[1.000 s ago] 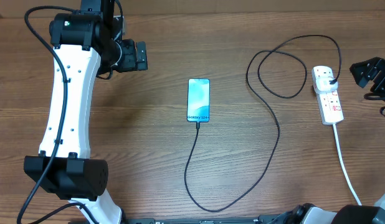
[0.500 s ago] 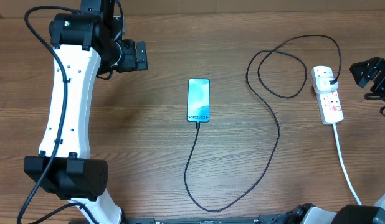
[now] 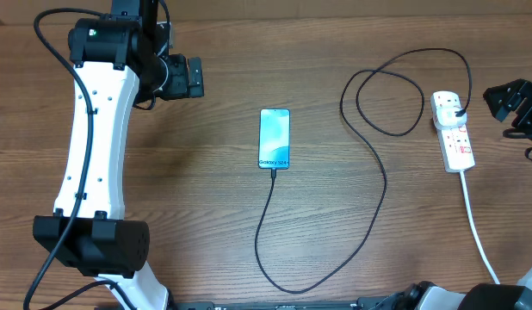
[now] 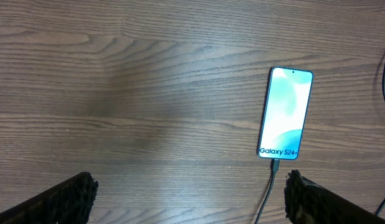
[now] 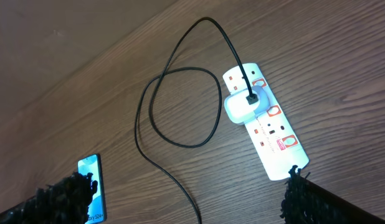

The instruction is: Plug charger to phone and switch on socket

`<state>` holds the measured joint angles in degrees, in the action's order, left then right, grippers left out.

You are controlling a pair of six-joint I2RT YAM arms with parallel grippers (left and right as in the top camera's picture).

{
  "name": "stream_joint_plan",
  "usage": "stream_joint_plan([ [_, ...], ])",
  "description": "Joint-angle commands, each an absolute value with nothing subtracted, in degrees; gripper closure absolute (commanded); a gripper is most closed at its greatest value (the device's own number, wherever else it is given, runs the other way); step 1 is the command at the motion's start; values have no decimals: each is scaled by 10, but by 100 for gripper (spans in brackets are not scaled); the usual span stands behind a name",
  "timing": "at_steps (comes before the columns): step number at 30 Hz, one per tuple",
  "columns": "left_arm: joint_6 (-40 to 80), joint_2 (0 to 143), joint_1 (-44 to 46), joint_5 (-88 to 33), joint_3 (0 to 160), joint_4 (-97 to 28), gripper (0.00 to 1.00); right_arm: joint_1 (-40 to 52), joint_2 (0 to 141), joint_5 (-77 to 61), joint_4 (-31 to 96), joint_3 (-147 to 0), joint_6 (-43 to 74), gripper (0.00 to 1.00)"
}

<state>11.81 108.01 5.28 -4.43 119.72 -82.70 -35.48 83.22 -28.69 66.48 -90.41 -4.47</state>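
Note:
The phone lies screen up in the middle of the table, its blue-teal screen lit; it also shows in the left wrist view and the right wrist view. The black charger cable runs from the phone's near end in a long loop to a plug seated in the white socket strip at the right, as the right wrist view also shows. My left gripper is open, held high, left of the phone. My right gripper is open, just right of the socket.
The socket's thick white cord runs toward the table's front right edge. My left arm's white link spans the left side of the wooden table.

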Motion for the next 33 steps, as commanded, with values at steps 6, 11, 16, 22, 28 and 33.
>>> stream_joint_plan([
  [6,150,1074,59,-41,1198,-790,0,-353,835,-290,662,-904,-46,0],
  [11,163,1047,77,-40,1198,-731,0,-353,835,-290,662,-904,-45,0],
  [16,163,1006,103,-19,1197,-707,0,-353,835,-290,662,-904,-45,0],
  [22,163,951,128,15,1197,-702,0,-353,835,-290,662,-904,-45,0],
  [28,164,900,128,15,1185,-693,0,-353,835,-290,662,-904,-45,0],
  [33,188,837,128,15,1121,-647,0,-353,835,-290,662,-904,-45,0],
])
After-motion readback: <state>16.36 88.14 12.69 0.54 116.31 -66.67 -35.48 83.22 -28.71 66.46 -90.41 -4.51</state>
